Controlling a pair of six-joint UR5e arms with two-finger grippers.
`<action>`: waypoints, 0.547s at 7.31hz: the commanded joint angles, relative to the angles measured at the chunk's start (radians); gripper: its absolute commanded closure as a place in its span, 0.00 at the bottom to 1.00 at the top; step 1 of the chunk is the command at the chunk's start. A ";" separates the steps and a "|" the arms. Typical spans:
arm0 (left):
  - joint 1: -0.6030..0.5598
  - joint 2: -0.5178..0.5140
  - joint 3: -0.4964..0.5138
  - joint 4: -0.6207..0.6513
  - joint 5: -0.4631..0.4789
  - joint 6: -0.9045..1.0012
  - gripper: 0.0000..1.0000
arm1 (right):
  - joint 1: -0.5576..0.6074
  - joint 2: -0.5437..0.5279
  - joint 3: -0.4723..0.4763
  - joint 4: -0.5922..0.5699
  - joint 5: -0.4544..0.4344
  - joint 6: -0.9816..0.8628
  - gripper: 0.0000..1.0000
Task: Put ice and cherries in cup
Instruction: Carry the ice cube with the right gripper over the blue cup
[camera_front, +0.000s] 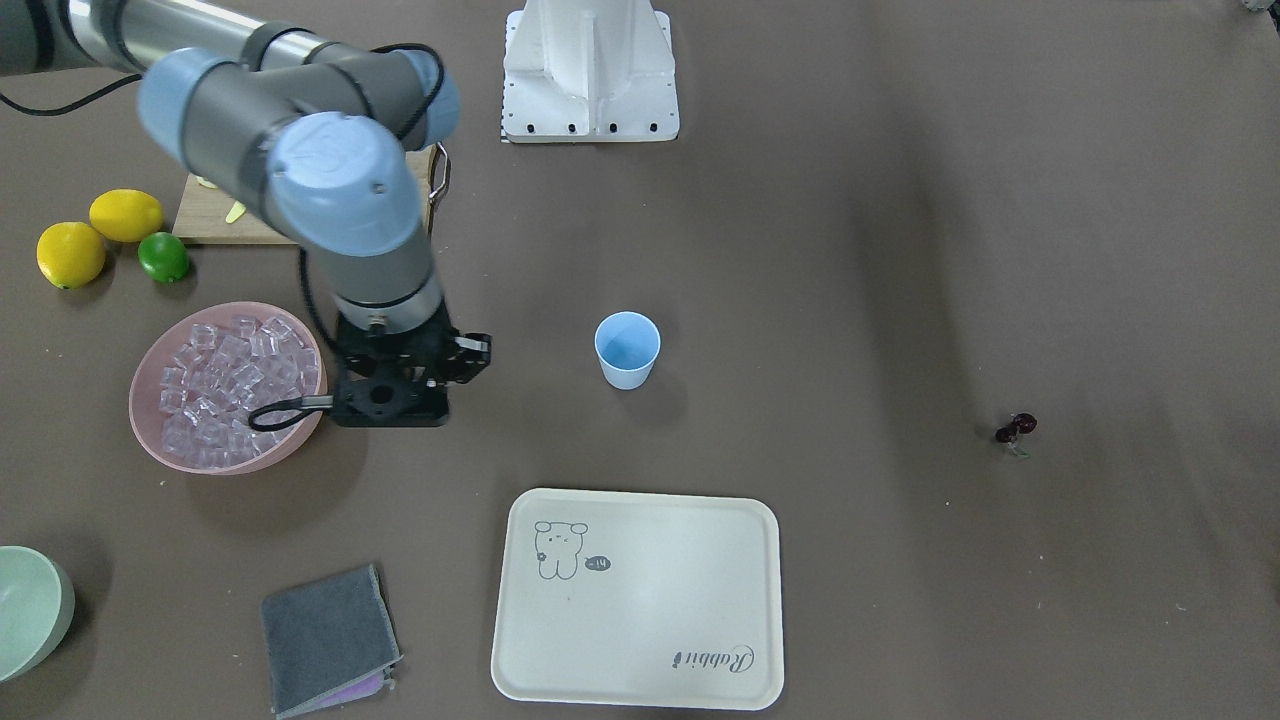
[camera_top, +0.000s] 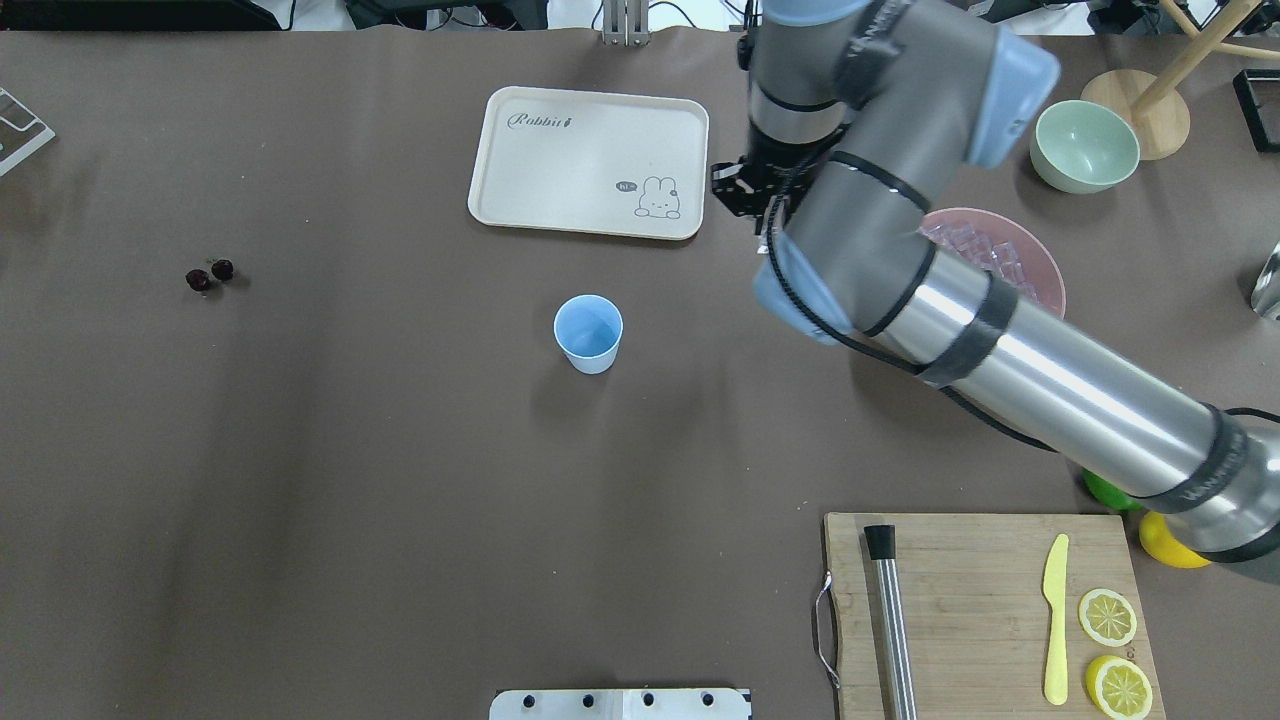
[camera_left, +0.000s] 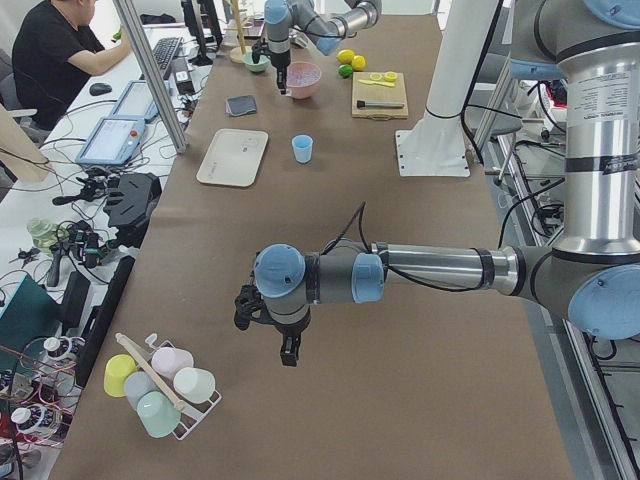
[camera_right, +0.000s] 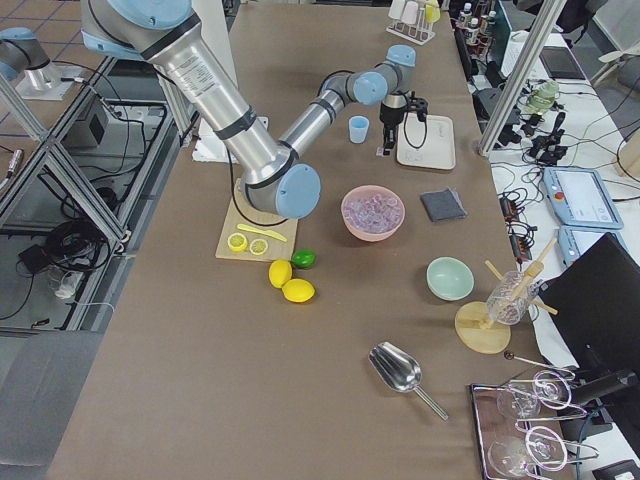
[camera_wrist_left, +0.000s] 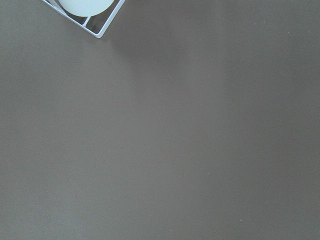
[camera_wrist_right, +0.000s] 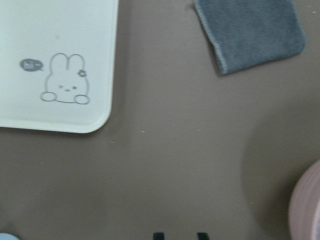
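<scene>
Right claw (camera_wrist_right: 180, 235) points down at bare table, fingertips set slightly apart, most likely with something small between them; pink bowl (camera_front: 190, 458) heaped with ice (camera_front: 225, 385) stands just beside the claw, rim not touching the fingers, and a black cable loop from the claw's mount overhangs the ice; cup (camera_front: 627, 350) upright, nothing visible in it, on the opposite side of the claw from the bowl, clearly apart; cherries (camera_front: 1015, 430) lie on the table well beyond the cup, farthest from this claw; in the wrist view a corner of the cream tray (camera_wrist_right: 60, 120) and a grey cloth (camera_wrist_right: 250, 35) lie ahead of the fingertips; left claw (camera_left: 289, 352) hangs over bare table at the other end, near a wire rack (camera_wrist_left: 105, 22), well apart from ice, cup and cherries; cannot tell how wide it stands.
</scene>
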 joint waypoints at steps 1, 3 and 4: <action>0.001 -0.006 0.006 -0.002 0.000 0.000 0.02 | -0.104 0.153 -0.115 0.055 -0.056 0.156 0.78; 0.001 -0.008 0.008 -0.002 -0.002 0.000 0.02 | -0.157 0.182 -0.171 0.147 -0.066 0.210 0.76; 0.001 -0.008 0.008 -0.002 0.000 0.000 0.02 | -0.161 0.179 -0.172 0.149 -0.071 0.210 0.76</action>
